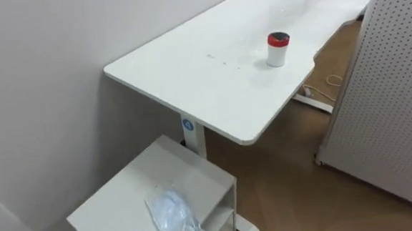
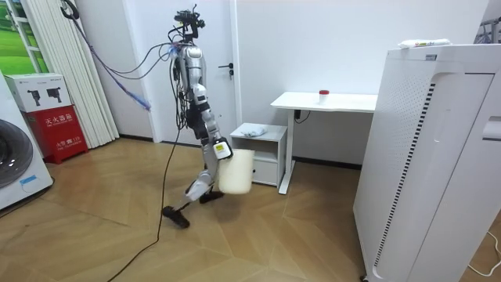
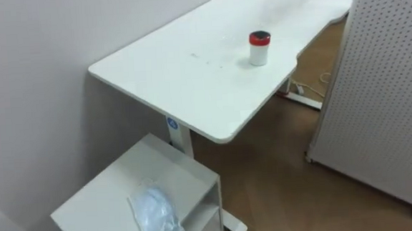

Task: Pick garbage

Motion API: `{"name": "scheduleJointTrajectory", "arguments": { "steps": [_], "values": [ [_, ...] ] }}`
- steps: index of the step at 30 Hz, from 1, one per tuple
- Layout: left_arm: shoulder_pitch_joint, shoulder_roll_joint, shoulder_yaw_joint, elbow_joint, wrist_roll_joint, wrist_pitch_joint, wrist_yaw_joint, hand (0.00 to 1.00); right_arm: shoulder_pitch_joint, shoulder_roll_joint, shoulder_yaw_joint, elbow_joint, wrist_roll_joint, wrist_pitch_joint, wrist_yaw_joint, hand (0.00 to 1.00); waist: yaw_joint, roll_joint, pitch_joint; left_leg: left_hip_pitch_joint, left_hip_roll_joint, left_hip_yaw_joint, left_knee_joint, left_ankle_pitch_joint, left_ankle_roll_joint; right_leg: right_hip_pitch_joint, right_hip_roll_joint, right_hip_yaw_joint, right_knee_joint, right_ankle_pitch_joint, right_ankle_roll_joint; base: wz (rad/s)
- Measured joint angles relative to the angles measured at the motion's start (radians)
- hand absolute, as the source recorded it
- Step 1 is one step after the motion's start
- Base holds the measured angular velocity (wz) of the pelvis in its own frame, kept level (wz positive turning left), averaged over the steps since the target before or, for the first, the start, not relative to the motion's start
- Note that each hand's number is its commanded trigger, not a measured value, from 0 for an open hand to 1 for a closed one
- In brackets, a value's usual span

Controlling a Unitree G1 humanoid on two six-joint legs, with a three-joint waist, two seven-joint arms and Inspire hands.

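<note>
Right robot hand (image 2: 221,149) is down low in the room view, at the end of an arm that hangs from the shoulder and slants toward the frame's right, ending about level with the knees. A white bin (image 2: 236,174) sits right against the hand, just below it and off the floor as far as I can see. The hand is clamped on the rim. The robot stands left of centre, leaning a bit, facing the small white cabinet (image 2: 264,157) just to its right in the frame.

The garbage is a crumpled clear plastic bag (image 1: 173,216) lying on top of that cabinet, at the bottom of the eye views, near the edge above the open shelf. In the room view it's up and to the right of the hand, well apart from it.

Further out, the white worktop (image 1: 210,72) runs from mid-frame to the upper right, with a red-lidded white jar (image 1: 278,49) upright near its right edge. A white perforated panel (image 1: 397,82) stands along the right side, and a cable (image 1: 331,79) lies on the wooden floor between it and the worktop. At the right of the room view there's a tall white appliance (image 2: 430,157).
</note>
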Motion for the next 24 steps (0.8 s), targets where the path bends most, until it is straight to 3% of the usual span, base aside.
{"name": "scheduleJointTrajectory", "arguments": {
  "steps": [2,3,4,6,8,9,10,11,16,18,21,24],
  "values": [
    [-0.007,-0.001,-0.018,-0.035,0.005,-0.017,0.026,0.00,-0.008,-0.001,0.013,-0.016,0.022,-0.011,-0.002,1.00,0.002,0.008,0.0027,0.011,0.014,0.000,-0.015,-0.001,0.000,-0.088,0.011,-0.014,0.011,-0.068,-0.004,-0.10],
    [-0.025,-0.002,-0.019,-0.038,-0.001,-0.037,0.045,0.00,-0.021,0.001,0.024,-0.014,0.034,-0.016,-0.003,1.00,0.002,0.018,0.0080,0.017,0.030,0.001,-0.024,-0.002,-0.003,-0.138,0.030,-0.018,-0.021,-0.099,-0.003,-0.13],
    [-0.032,-0.003,-0.019,-0.039,0.000,-0.045,0.056,0.00,-0.027,0.001,0.033,-0.014,0.035,-0.021,-0.003,1.00,0.002,0.022,0.0081,0.018,0.038,-0.001,-0.027,-0.001,-0.006,-0.158,0.036,-0.025,-0.052,-0.109,-0.002,-0.12],
    [-0.051,-0.008,-0.021,-0.104,0.006,-0.056,0.104,0.00,-0.039,0.006,0.050,-0.005,0.043,-0.045,0.000,1.00,-0.002,0.027,0.0101,0.008,0.058,-0.002,-0.032,-0.001,-0.013,-0.216,0.055,-0.039,-0.250,-0.119,0.000,-0.03],
    [-0.076,-0.009,-0.040,-0.134,0.011,-0.086,0.140,0.00,-0.064,0.010,0.050,0.009,0.043,-0.055,-0.001,1.00,-0.005,0.024,0.0073,-0.008,0.065,-0.015,-0.031,0.000,-0.021,-0.231,0.076,-0.041,-0.420,-0.087,-0.002,0.14],
    [-0.106,-0.010,-0.055,-0.151,0.012,-0.095,0.160,0.00,-0.082,0.009,0.055,0.026,0.043,-0.060,-0.001,1.00,-0.014,0.023,0.0070,-0.020,0.067,-0.023,-0.021,-0.002,-0.026,-0.237,0.093,-0.037,-0.482,-0.009,0.000,0.28],
    [-0.125,-0.012,-0.063,-0.154,0.021,-0.097,0.169,0.00,-0.083,0.007,0.061,0.039,0.043,-0.068,0.000,1.00,-0.022,0.027,0.0082,-0.027,0.070,-0.027,-0.017,-0.003,-0.029,-0.236,0.101,-0.033,-0.492,0.009,0.022,0.20],
    [-0.157,-0.011,-0.079,-0.154,0.034,-0.114,0.188,0.00,-0.105,0.005,0.075,0.060,0.043,-0.073,0.001,1.00,-0.021,0.038,0.0073,-0.037,0.081,-0.030,-0.018,-0.002,-0.037,-0.236,0.116,-0.040,-0.509,0.022,0.015,0.00],
    [-0.252,0.007,-0.126,-0.150,0.044,-0.175,0.277,0.00,-0.136,-0.003,0.105,0.079,0.039,-0.081,0.022,1.00,-0.046,0.050,0.0095,-0.053,0.096,-0.029,-0.039,0.006,-0.054,-0.255,0.136,-0.040,-0.528,0.029,0.004,-0.07],
    [-0.261,0.010,-0.136,-0.147,0.052,-0.187,0.296,0.00,-0.139,-0.010,0.122,0.079,0.044,-0.084,0.033,1.00,-0.062,0.052,0.0146,-0.052,0.101,-0.022,-0.040,0.004,-0.057,-0.259,0.141,-0.034,-0.527,0.028,0.003,-0.12],
    [-0.324,0.011,-0.173,-0.085,0.051,-0.205,0.343,0.00,-0.174,-0.021,0.157,0.087,0.056,-0.090,0.024,1.00,-0.080,0.050,0.0325,-0.094,0.105,-0.009,-0.032,0.004,-0.059,-0.313,0.139,-0.033,-0.512,0.030,-0.006,-0.15],
    [-0.372,0.011,-0.209,-0.018,0.051,-0.211,0.358,0.00,-0.202,-0.021,0.182,0.106,0.061,-0.105,0.015,1.00,-0.093,0.048,0.0379,-0.135,0.107,-0.008,-0.005,0.004,-0.059,-0.357,0.138,-0.027,-0.489,0.029,-0.008,-0.02]
  ]
}}
